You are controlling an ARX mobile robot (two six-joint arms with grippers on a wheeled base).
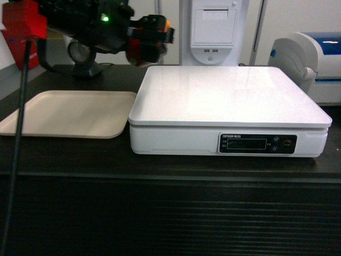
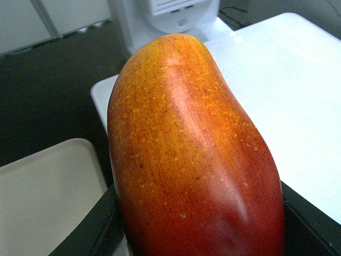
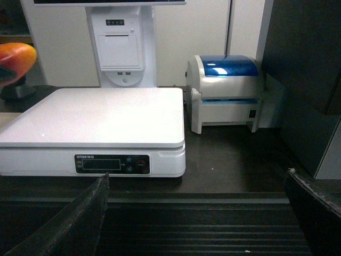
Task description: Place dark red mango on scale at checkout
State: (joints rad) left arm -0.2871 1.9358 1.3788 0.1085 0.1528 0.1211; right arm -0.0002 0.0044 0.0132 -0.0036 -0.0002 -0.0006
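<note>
The left gripper [image 1: 160, 37], clamped on the dark red mango [image 2: 192, 154], hovers at the far-left corner of the scale [image 1: 229, 101]; next, move right and lower, while the right gripper [image 3: 197, 213] waits apart

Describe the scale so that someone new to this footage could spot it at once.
On the dark checkout counter, the scale is the big white box at the centre, right of the flat beige tray. Unlike the blue-lidded printer behind it, it has a flat square platform and a dark front display panel.

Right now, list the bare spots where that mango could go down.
The scale platform is bare edge to edge. The beige tray left of it is bare too. The dark red mango sits clamped in the left gripper near the platform's back-left corner. Crowded behind: receipt printer, label printer.
</note>
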